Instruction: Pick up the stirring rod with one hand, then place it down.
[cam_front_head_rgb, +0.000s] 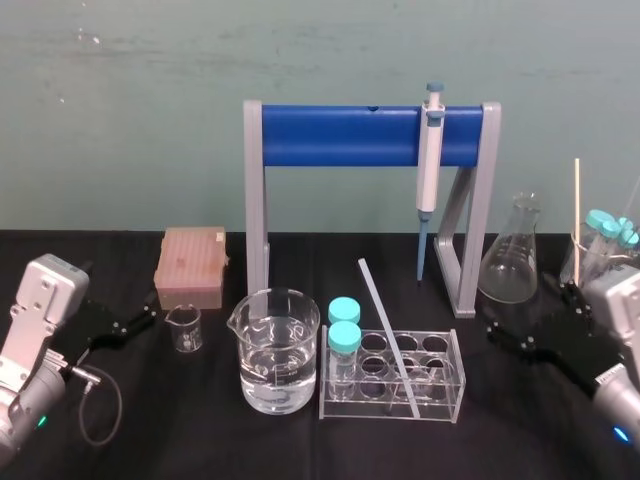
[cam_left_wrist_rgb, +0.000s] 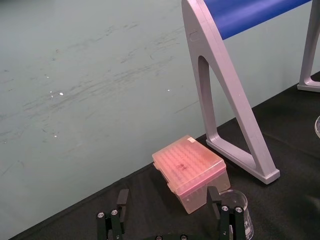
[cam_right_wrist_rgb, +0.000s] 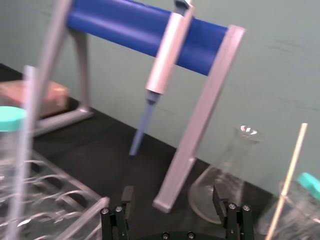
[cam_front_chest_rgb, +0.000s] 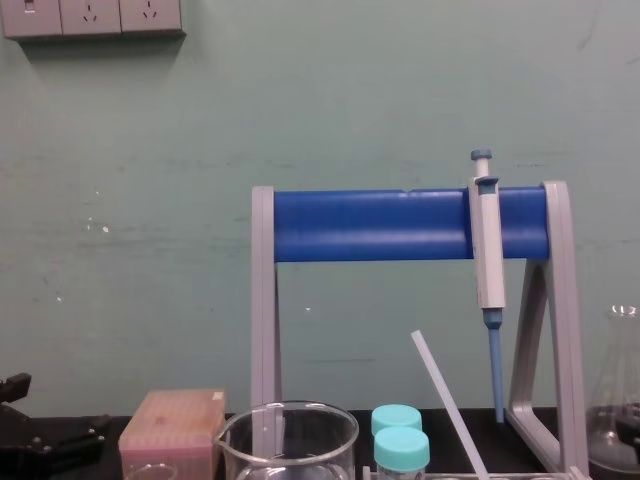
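Both arms are hanging low at either side, left gripper (cam_front_head_rgb: 138, 321) and right gripper (cam_front_head_rgb: 505, 338) pointing inward, both apparently gaping.

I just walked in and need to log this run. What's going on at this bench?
Nothing is being held yet. The thin translucent stirring rod leans tilted in the clear plastic test-tube rack at the middle of the black table. The black left gripper sits open and empty at the left, by a small glass beaker. The black right gripper sits open and empty at the right, before a conical glass flask.
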